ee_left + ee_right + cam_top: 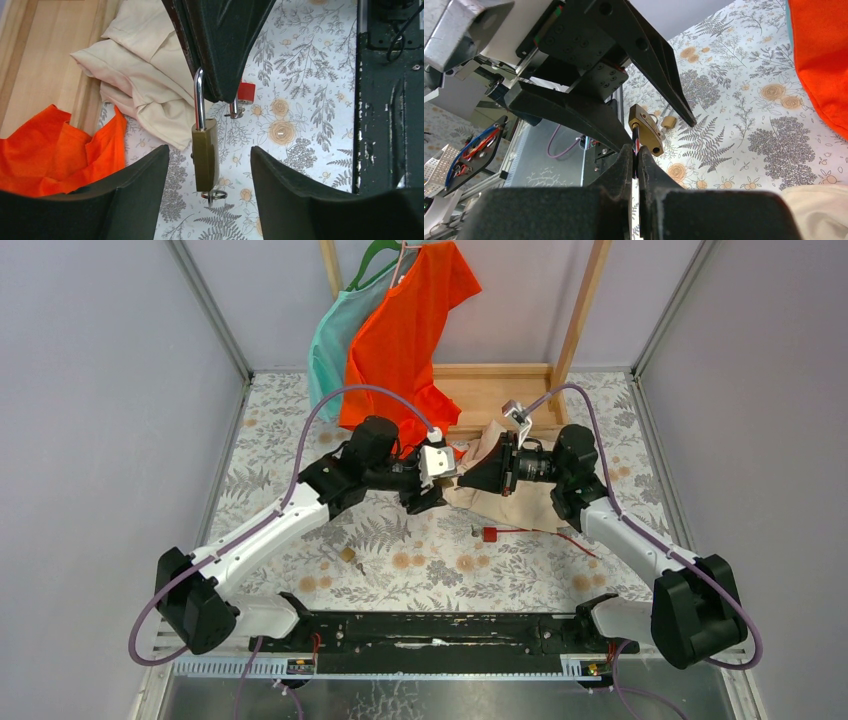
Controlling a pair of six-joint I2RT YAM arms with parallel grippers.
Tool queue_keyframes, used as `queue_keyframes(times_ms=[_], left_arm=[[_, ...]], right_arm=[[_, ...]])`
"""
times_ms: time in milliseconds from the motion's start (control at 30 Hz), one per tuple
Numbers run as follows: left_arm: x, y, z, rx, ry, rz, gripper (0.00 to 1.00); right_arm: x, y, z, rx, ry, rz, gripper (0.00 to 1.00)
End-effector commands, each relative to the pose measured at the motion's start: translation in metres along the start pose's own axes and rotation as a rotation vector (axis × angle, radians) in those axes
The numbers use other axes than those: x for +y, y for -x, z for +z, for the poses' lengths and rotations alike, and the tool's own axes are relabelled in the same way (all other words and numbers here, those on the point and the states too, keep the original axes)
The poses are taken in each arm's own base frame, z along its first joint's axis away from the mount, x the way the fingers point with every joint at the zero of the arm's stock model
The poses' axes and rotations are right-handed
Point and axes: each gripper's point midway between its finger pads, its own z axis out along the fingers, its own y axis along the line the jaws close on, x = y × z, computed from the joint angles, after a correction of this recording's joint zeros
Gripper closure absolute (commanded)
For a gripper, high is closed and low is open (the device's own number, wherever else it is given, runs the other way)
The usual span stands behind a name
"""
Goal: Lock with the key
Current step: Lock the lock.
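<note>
A brass padlock (205, 152) with a steel shackle hangs in the air above the floral table. My right gripper (635, 150) is shut on the shackle and holds the padlock (646, 131) out in front of it. My left gripper (209, 149) is open, one finger on each side of the brass body, neither touching it. A small key ring (214, 194) shows just past the lock's lower end; I cannot tell whether it sits in the lock or lies on the table. A red padlock with a key in it lies on the table (489, 534). The two grippers meet nose to nose (452, 480).
A crumpled beige cloth (500, 502) lies under the right gripper. An orange shirt (400, 330) and a teal one hang from a wooden rack (490, 390) at the back. A small brass piece (348, 553) lies on the table under the left arm. The black base rail (430, 630) runs along the near edge.
</note>
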Motion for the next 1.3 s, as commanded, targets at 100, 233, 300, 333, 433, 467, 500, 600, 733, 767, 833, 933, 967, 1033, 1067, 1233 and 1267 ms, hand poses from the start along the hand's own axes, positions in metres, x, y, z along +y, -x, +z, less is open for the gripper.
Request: queue_keyframes(times_ms=[100, 233, 300, 333, 433, 467, 500, 600, 733, 767, 833, 933, 967, 1033, 1067, 1233, 1267], left_arm=[[0.0, 0.016, 0.006, -0.07, -0.016, -0.025, 0.44], [-0.001, 0.015, 0.005, -0.072, -0.018, -0.038, 0.57], [-0.001, 0.016, 0.005, -0.078, -0.025, -0.044, 0.64], [-0.002, 0.017, 0.004, -0.081, -0.03, -0.048, 0.67], [-0.005, 0.018, 0.003, -0.084, -0.045, -0.061, 0.82], [-0.007, 0.018, 0.003, -0.085, -0.054, -0.066, 0.88], [-0.009, 0.018, 0.002, -0.087, -0.065, -0.071, 0.93], [-0.019, 0.02, -0.001, -0.109, -0.115, -0.099, 1.0], [-0.036, 0.026, -0.004, -0.148, -0.207, -0.135, 1.0], [-0.039, 0.028, -0.005, -0.159, -0.227, -0.14, 1.0], [-0.042, 0.031, -0.007, -0.171, -0.253, -0.149, 1.0], [-0.045, 0.032, -0.009, -0.186, -0.276, -0.149, 1.0], [-0.046, 0.032, -0.01, -0.19, -0.286, -0.145, 1.0], [-0.047, 0.031, -0.01, -0.193, -0.299, -0.149, 1.0], [-0.048, 0.031, -0.01, -0.193, -0.306, -0.152, 1.0], [-0.052, 0.03, -0.009, -0.189, -0.353, -0.162, 1.0], [-0.053, 0.029, -0.008, -0.187, -0.358, -0.166, 1.0]], right_arm=[[0.021, 0.018, -0.004, -0.042, 0.065, -0.106, 1.0], [0.019, 0.016, -0.004, -0.041, 0.063, -0.113, 1.0], [0.018, 0.015, -0.004, -0.04, 0.06, -0.116, 1.0], [0.017, 0.014, -0.004, -0.037, 0.06, -0.119, 1.0], [0.013, 0.011, -0.005, -0.024, 0.045, -0.134, 1.0], [0.011, 0.009, -0.005, -0.02, 0.039, -0.146, 1.0], [0.009, 0.009, -0.006, -0.018, 0.032, -0.158, 1.0], [0.003, 0.003, -0.008, 0.003, 0.012, -0.208, 0.96], [-0.006, -0.006, -0.011, 0.051, -0.016, -0.293, 0.9], [-0.007, -0.007, -0.011, 0.053, -0.016, -0.303, 0.9], [-0.006, -0.008, -0.012, 0.058, -0.011, -0.32, 0.9], [-0.006, -0.01, -0.013, 0.075, -0.007, -0.351, 0.92], [-0.005, -0.011, -0.014, 0.081, -0.005, -0.355, 0.93], [-0.003, -0.011, -0.014, 0.084, 0.006, -0.359, 0.96], [-0.002, -0.011, -0.014, 0.085, 0.01, -0.362, 0.97], [-0.001, -0.014, -0.012, 0.091, 0.022, -0.385, 1.0], [0.0, -0.015, -0.012, 0.093, 0.026, -0.385, 1.0]])
